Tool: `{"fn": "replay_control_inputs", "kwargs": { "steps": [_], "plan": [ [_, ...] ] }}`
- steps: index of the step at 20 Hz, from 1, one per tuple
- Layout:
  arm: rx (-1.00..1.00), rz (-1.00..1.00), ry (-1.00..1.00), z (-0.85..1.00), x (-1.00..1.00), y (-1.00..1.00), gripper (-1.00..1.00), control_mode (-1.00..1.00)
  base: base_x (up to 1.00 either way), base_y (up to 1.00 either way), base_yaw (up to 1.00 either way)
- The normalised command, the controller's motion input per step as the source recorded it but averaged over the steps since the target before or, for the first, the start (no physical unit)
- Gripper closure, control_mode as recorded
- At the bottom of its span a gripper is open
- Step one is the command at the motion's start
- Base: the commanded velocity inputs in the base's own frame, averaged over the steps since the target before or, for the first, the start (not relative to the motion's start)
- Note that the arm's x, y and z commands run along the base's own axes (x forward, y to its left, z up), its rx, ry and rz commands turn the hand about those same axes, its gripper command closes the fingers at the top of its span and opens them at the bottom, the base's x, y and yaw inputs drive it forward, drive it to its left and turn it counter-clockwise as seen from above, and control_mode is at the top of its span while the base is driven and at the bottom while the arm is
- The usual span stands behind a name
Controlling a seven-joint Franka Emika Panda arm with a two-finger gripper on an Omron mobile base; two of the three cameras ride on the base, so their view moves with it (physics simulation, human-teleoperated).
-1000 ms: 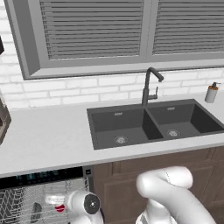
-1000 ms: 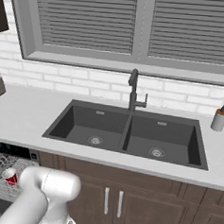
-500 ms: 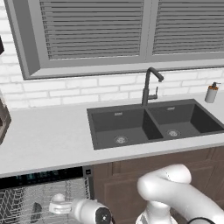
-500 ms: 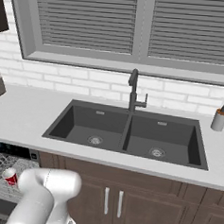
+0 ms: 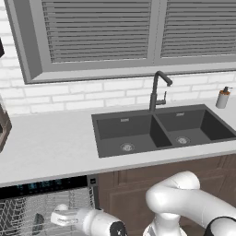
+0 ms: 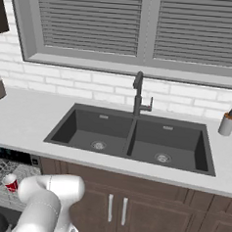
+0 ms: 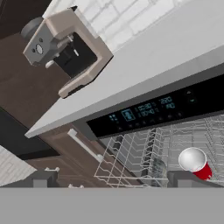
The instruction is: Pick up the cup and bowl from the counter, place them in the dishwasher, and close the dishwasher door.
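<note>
The dishwasher (image 7: 148, 109) stands open under the counter (image 5: 50, 147), its black strip lit teal. The red cup (image 7: 195, 162) stands upright in the wire rack (image 7: 131, 153), and it also appears in the right base view as the cup (image 6: 10, 183). A dim grey rounded thing (image 7: 156, 166) left of it among the wires looks like the bowl (image 5: 37, 223). My gripper (image 7: 116, 180) is open and holds nothing, low in front of the rack and facing in. My hand (image 5: 69, 216) covers the cup in the left base view. The dishwasher door is out of view.
A dark double sink (image 5: 156, 131) with a tall faucet (image 5: 156, 90) is set in the counter. A soap dispenser (image 5: 223, 97) stands at the far right. A tan coffee machine (image 7: 65, 48) sits on the counter's left end. Brown cabinets (image 6: 131, 207) flank the dishwasher.
My arm has dropped lower, and the hand has reached left across the front of the rack, covering the cup in the left base view. Cup and rack have stayed put.
</note>
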Motion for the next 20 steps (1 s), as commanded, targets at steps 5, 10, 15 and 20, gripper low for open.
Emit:
{"fn": "replay_control_inputs", "kwargs": {
  "steps": [5, 10, 15, 20],
  "plan": [
    [0.09, 0.02, 0.27, 0.32, -0.14, -0.07, -1.0, -1.0, 0.0, 0.0, 0.0],
    [-0.05, 0.0, 0.62, 0.45, -0.1, -0.11, -1.0, -1.0, 0.0, 0.0, 0.0],
    [-0.27, 0.0, 1.0, 0.28, 0.27, 0.0, -1.0, -1.0, 0.0, 0.0, 0.0],
    [-0.16, 0.0, 0.85, 0.01, 0.09, -0.1, -1.0, -1.0, 0.0, 0.0, 0.0]
  ]
}}
